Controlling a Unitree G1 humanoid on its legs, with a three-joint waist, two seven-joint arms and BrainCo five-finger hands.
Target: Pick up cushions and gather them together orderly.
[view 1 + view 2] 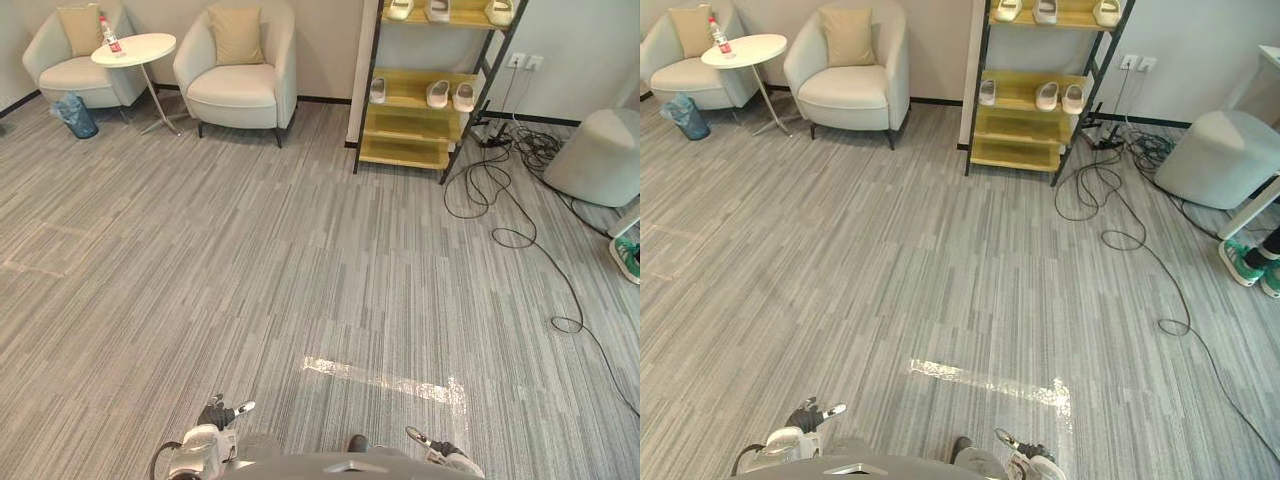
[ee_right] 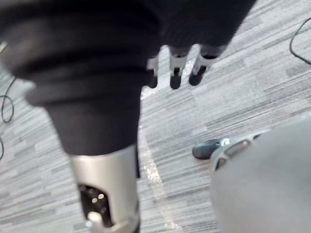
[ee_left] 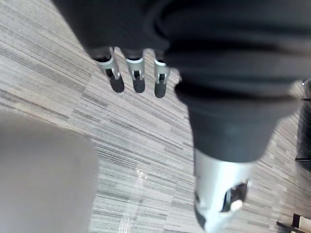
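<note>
Grey striped carpet (image 1: pixel 200 260) took up pretty much everything ahead of the robot, so there was loads of open room through the middle and on the left. The one mark on it up close was a shiny tape strip (image 1: pixel 385 381), just ahead of the hands. The right side was the messy edge. Black cables (image 1: pixel 500 190) snaked over the floor from beside the rack down toward the near right. A rounded grey pouf (image 1: pixel 598 155) sat past them, and a person's green shoes (image 1: pixel 1243 262) poked in at the right edge. At the far wall, a black-framed shelf rack (image 1: pixel 420 150) with yellowish wooden boards held pale slippers (image 1: pixel 438 94).

Both cushions were way off in the far left corner, well apart from the robot. One tan cushion (image 1: pixel 80 28) stood upright against the back of the left armchair (image 1: pixel 70 75). The other tan cushion (image 1: pixel 236 36) leaned the same way in the right armchair (image 1: pixel 240 92). Both looked squarish, plump and plain, a shade darker than the off-white chairs. Between the chairs stood a round white side table (image 1: pixel 135 48) with a bottle (image 1: pixel 110 35) on it. A blue bag (image 1: pixel 75 115) sat on the floor by the left armchair.

At the near edge the left hand (image 3: pixel 137 77) and the right hand (image 2: pixel 176 73) hung low, both released, fingers straight down over the carpet.
</note>
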